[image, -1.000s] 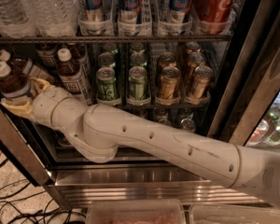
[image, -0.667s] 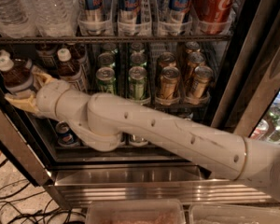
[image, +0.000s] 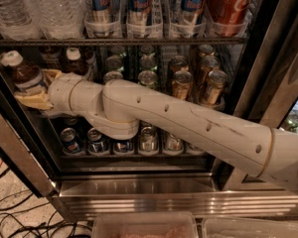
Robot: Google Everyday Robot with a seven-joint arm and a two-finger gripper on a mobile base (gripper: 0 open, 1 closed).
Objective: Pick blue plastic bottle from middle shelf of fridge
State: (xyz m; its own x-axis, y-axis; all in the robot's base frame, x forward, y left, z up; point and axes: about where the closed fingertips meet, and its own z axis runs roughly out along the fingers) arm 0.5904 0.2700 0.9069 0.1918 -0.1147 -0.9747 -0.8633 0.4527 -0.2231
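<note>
The blue plastic bottle [image: 24,76], with a white cap, amber liquid and a white label, is tilted at the left end of the fridge [image: 139,192], in front of the middle shelf [image: 216,103]. My gripper [image: 32,86] is shut on the bottle's body. One tan finger [image: 34,101] lies under it and the other [image: 51,74] behind it. My white arm reaches in from the lower right across the middle shelf and hides most of its rack.
A second brown bottle [image: 74,61] stands just right of my gripper, with several cans [image: 181,83] further right. Water bottles [image: 49,9], tall blue-silver cans [image: 139,6] and a red can [image: 228,4] stand above. Short cans [image: 97,140] stand below. Cables [image: 20,217] lie on the floor.
My gripper and the held bottle have risen a little and shifted right. My arm has swung up, now covering more of the middle shelf's cans.
</note>
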